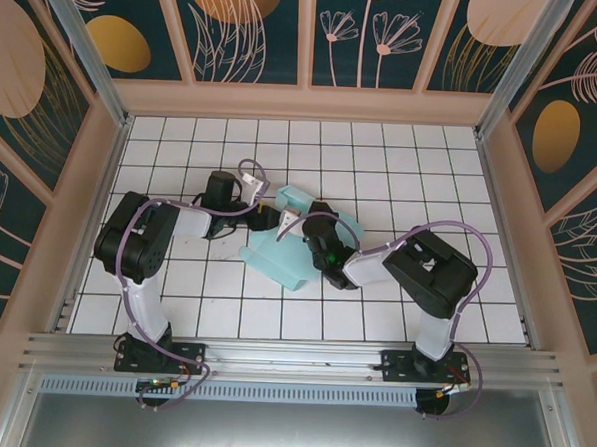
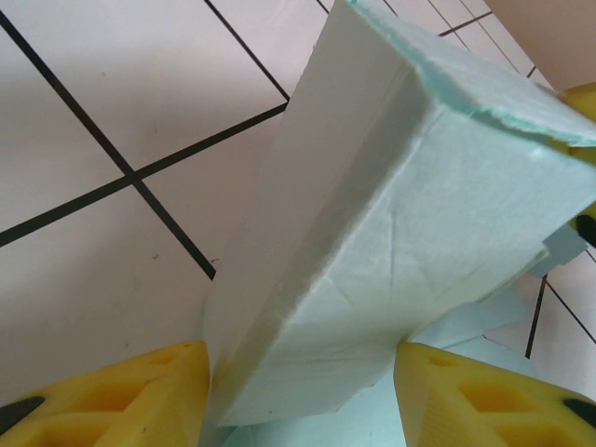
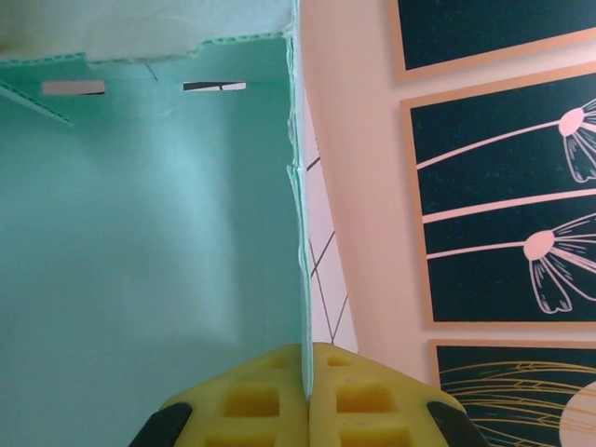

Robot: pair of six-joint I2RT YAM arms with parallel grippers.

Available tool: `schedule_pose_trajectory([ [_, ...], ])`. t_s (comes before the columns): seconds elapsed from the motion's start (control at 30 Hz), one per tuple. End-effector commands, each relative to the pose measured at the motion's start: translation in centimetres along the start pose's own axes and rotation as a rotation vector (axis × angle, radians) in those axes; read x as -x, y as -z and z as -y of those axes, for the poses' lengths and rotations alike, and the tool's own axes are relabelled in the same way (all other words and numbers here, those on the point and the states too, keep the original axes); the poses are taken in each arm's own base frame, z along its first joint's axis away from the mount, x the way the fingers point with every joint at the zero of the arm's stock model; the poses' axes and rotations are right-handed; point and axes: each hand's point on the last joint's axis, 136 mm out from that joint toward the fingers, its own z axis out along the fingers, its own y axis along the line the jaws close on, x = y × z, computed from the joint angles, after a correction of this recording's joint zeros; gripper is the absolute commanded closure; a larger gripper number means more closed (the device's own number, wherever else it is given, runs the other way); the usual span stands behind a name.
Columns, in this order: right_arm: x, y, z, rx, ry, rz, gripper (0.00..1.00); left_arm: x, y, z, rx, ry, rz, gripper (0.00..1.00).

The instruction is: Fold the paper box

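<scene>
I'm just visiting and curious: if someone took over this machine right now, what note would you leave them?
Left gripper: fingers apart on either side of a folded-up wall of the paper box; I can't tell whether it pinches.
Right gripper: shut on a thin wall edge of the box.
Box: mid-way across the tiled table, between both arms.
Done: some walls raised.
Left: a near panel looks flat; folding is unfinished.

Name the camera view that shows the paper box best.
Top external: the paper box shows nearly whole, raised walls and flat flap together. Left wrist shows one folded wall close up; right wrist shows an inner panel, its edge pinched in the right claw.
</scene>
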Motion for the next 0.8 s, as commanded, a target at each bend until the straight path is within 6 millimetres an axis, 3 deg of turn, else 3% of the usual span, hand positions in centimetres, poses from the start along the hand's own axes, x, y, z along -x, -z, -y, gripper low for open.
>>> schedule_pose_trajectory([
  [0.0, 0.9, 0.4, -0.5, 0.075, -0.038, 0.022, 1.00, -1.8, -0.3, -1.1, 0.026, 0.018, -0.045, 0.46],
  [0.4, 2.0, 0.6, -0.7, 0.172, -0.068, 0.010, 1.00, -1.7, -0.3, -0.9, 0.017, 0.012, -0.038, 0.45],
  [0.57, 1.3, 0.1, -0.9, 0.183, -0.063, -0.017, 1.00, -0.4, 1.0, 0.9, -0.042, -0.016, 0.005, 0.44],
  [0.77, 0.9, -0.1, -1.2, 0.192, -0.070, -0.030, 1.00, 0.7, 2.7, 0.8, -0.053, -0.025, 0.047, 0.41],
])
